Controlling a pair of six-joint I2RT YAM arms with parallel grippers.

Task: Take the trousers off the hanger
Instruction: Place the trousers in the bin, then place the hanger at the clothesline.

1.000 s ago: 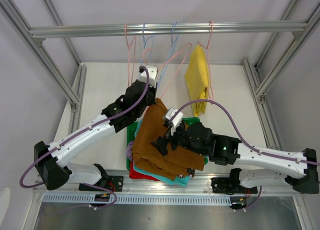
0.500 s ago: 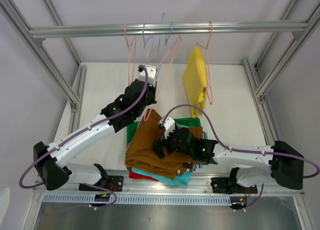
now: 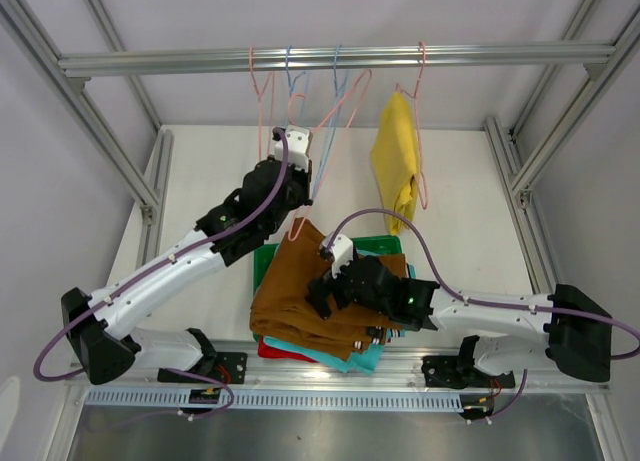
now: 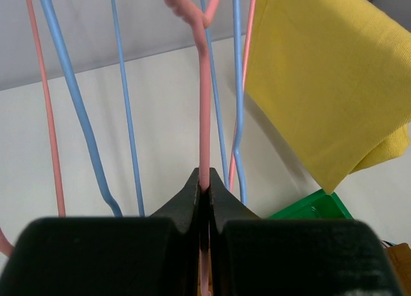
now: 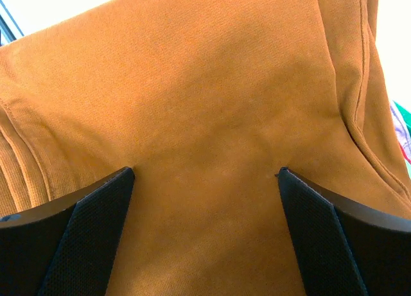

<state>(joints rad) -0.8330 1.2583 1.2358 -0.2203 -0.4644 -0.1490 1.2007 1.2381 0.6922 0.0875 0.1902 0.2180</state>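
1. Left wrist view: the left hand (image 4: 204,183) is clamped shut on the wire of a pink hanger (image 4: 203,116), which rises straight toward 12 o'clock from between the closed jaws. Blue hangers (image 4: 70,97) hang bare on either side of it. The yellow trousers (image 4: 327,84) fill the 1 to 2 o'clock corner, draped and off the bench (image 4: 160,135). A corner of the green tray (image 4: 314,206) shows at 4 o'clock.

2. Right wrist view: the right hand (image 5: 202,174) has its fingers (image 5: 96,212) spread wide with no fold caught between them. The tips meet the brown trousers (image 5: 192,84), which cover nearly the whole view. The coloured slivers at the 3 o'clock edge are possibly other pairs, too small to be sure.

3. Top external view: the yellow pair hangs on the end pink hanger (image 3: 421,121) from the rail (image 3: 480,54), at 1 o'clock. The brown pair lies on top of the pile over the tray, near 6 o'clock, under the right hand. The red trousers (image 3: 275,351) and teal trousers (image 3: 345,356) peek out below it. The left arm reaches toward 12 o'clock, up to the empty hangers.
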